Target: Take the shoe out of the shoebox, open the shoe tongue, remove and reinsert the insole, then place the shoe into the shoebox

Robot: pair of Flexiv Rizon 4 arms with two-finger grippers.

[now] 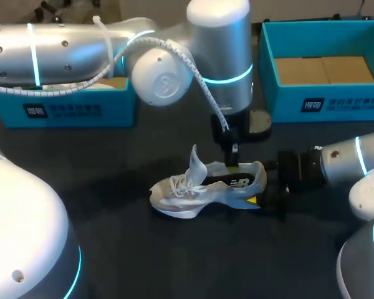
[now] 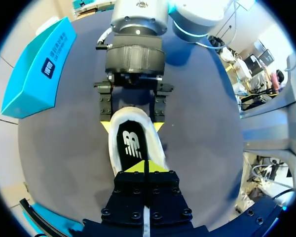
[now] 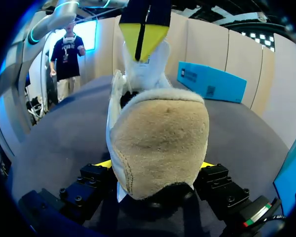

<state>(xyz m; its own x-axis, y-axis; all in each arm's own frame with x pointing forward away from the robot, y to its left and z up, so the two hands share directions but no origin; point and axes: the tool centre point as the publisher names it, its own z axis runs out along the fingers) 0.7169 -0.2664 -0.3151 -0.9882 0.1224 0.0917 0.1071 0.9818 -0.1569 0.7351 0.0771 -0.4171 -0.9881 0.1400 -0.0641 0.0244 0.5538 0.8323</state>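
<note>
Right jaws stood wide, clamped on both sides of the shoe (image 1: 202, 190) heel. Left jaws were pinched together just over its opening; grip on anything unclear. Shoe sat upright on worktop (image 1: 112, 249), outside shoebox (image 1: 324, 99).

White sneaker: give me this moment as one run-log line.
white mesh sneaker: on dark table, tongue up | right gripper: shut on heel | left gripper: shut, tips over black insole
</note>
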